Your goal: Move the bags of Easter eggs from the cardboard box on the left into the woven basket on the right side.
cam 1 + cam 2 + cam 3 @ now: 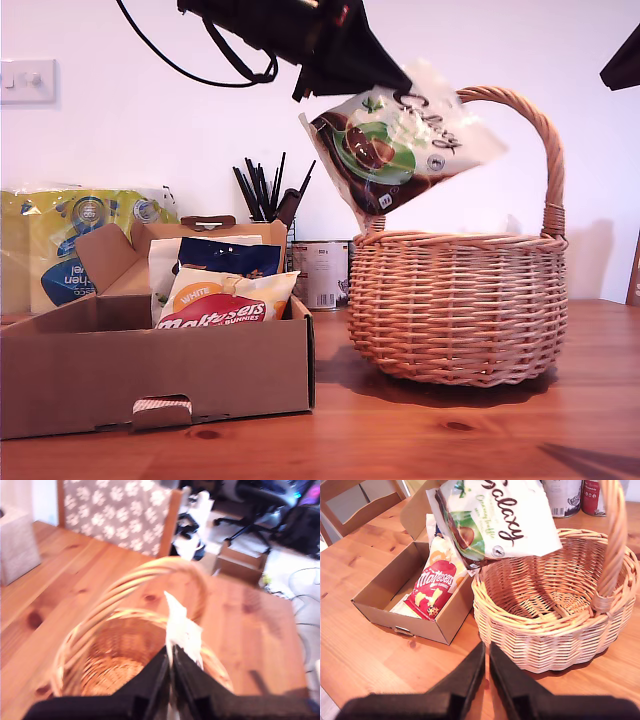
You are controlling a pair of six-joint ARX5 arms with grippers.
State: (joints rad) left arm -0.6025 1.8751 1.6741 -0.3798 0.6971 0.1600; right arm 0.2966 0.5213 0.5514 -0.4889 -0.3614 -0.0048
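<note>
- The woven basket (555, 615) has an open, bare interior; its arched handle (535, 130) spans the mouth, with free room on either side of it.
- The Galaxy bag (400, 150) held by my first gripper (171, 667) hangs over the rim toward the exterior view's left; access there is blocked.
- The cardboard box (150, 370) stands just beside the basket; the gap between them is narrow.

White Galaxy bag (400, 150) hangs tilted above the woven basket (460, 305); Maltesers bag (225, 300) in the cardboard box (150, 375).

"Galaxy" is on the white pouch (495, 522), and "White Maltesers Bunnies" on the pouch (225, 300) in the cardboard box (150, 375).
</note>
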